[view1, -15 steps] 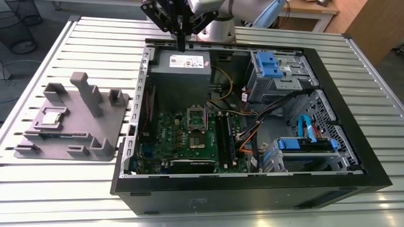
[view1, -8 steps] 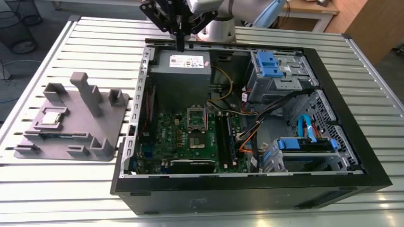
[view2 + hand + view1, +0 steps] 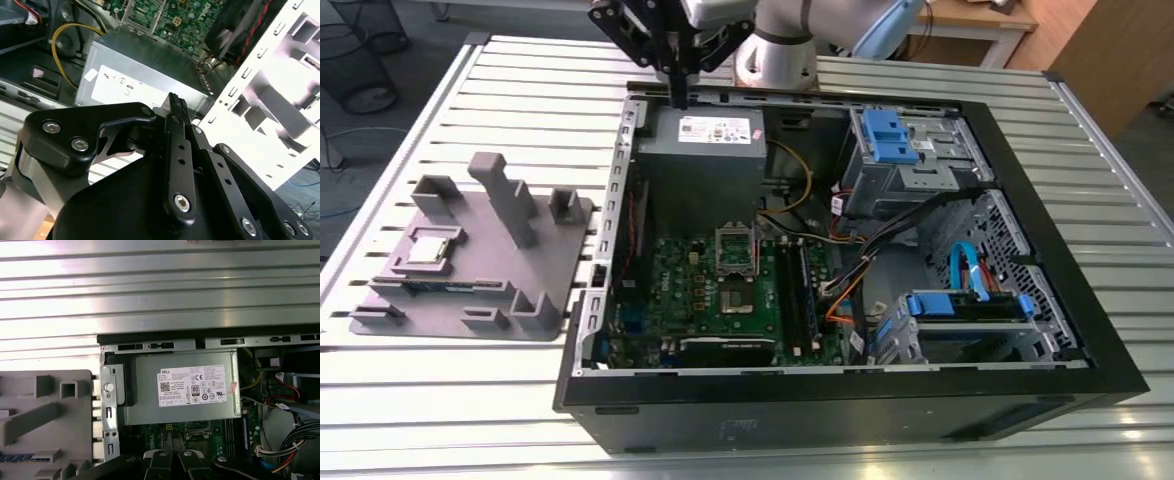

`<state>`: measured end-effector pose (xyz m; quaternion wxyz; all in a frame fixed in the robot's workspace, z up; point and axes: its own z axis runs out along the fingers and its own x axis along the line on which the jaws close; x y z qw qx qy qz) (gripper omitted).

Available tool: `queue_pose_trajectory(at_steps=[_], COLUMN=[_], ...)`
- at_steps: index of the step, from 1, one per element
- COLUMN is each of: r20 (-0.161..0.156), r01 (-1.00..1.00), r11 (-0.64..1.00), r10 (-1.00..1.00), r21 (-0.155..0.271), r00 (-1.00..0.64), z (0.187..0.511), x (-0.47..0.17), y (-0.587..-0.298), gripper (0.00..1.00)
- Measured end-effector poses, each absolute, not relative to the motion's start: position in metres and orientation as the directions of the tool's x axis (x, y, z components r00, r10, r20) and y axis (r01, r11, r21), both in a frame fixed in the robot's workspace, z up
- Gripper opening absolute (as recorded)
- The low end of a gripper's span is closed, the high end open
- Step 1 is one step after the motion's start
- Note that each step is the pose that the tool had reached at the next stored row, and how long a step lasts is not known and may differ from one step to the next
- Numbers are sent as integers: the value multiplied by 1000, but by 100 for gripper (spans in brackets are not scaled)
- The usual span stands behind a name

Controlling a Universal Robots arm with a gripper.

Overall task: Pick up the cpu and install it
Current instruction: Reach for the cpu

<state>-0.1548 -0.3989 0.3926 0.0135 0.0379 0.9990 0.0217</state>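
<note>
The cpu [image 3: 430, 248], a small silver square with a pale rim, lies flat on the grey holder tray [image 3: 520, 290] outside the case, at the exterior view's left. My gripper [image 3: 678, 95] hangs over the far wall of the computer case [image 3: 854, 410], above the grey power supply [image 3: 700, 135], far from the cpu. Its black fingers [image 3: 176, 107] are pressed together, shut, with nothing between them. The metal socket frame [image 3: 736, 252] with a dark centre sits on the green motherboard [image 3: 680, 300] inside the case.
The tray [image 3: 45, 415] has tall upright blocks [image 3: 507, 195] near the cpu. Inside the case are the labelled power supply [image 3: 185, 390], yellow and orange cables [image 3: 794, 190], and blue drive brackets [image 3: 887, 135]. The slatted metal table [image 3: 480, 400] surrounds everything.
</note>
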Motion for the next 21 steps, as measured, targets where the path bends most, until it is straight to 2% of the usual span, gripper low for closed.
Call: queue_pose_trajectory(at_steps=[21], r20=[-29], r01=[75], r11=[996], r10=[76], r21=[45], r00=[-997], z=[390], x=[-234], y=[-399], gripper=[11])
